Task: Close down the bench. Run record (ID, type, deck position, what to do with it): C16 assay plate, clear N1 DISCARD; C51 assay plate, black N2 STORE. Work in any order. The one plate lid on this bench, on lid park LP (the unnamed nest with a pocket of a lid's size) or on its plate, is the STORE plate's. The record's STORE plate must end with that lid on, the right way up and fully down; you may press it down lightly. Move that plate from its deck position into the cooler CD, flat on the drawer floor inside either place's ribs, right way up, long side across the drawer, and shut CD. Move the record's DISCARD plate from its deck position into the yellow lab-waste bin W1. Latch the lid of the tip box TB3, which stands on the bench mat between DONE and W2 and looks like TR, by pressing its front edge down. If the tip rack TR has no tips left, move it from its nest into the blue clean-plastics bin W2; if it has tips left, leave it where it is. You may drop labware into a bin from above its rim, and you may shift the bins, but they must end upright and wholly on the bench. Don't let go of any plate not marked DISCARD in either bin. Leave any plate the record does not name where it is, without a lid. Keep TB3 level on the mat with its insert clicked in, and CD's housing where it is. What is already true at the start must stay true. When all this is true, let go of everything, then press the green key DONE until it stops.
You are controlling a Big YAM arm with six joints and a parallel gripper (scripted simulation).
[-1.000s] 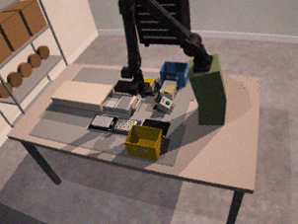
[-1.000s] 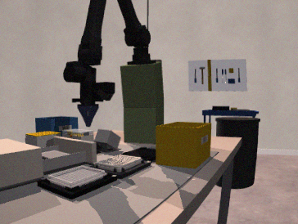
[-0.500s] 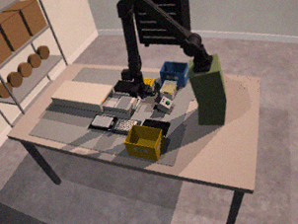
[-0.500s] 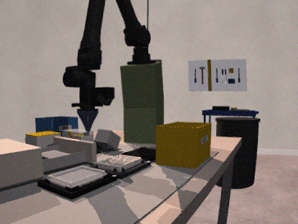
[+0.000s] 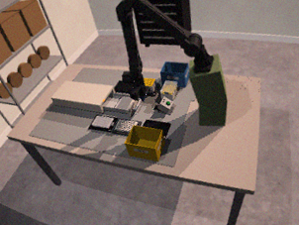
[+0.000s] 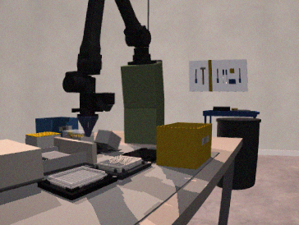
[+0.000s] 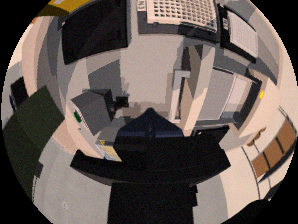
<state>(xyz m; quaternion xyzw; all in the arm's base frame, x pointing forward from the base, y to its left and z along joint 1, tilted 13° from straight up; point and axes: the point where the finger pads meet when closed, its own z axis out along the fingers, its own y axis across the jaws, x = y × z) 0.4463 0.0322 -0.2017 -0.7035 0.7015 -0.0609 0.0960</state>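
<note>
My gripper [image 5: 136,91] is shut on nothing. It points straight down, also in the exterior view [image 6: 88,126], low over the mat beside the front of the open cooler drawer [image 5: 116,103]. The beige cooler housing [image 5: 82,95] lies left of it. Three nests stand in a row at the mat's front: a clear flat plate or lid [image 6: 75,176], a pale plate with a well grid [image 6: 120,163], and a black plate [image 6: 144,153]. The tip rack with a yellow top [image 5: 149,82] and the tip box [image 5: 169,89] are behind the gripper. The green key [image 5: 168,102] sits on a grey block.
The yellow bin [image 5: 144,142] stands at the front of the mat and the blue bin [image 5: 174,72] at the back. A tall green block [image 5: 209,91] carries the arm's base at the right. A shelf with boxes stands left of the table.
</note>
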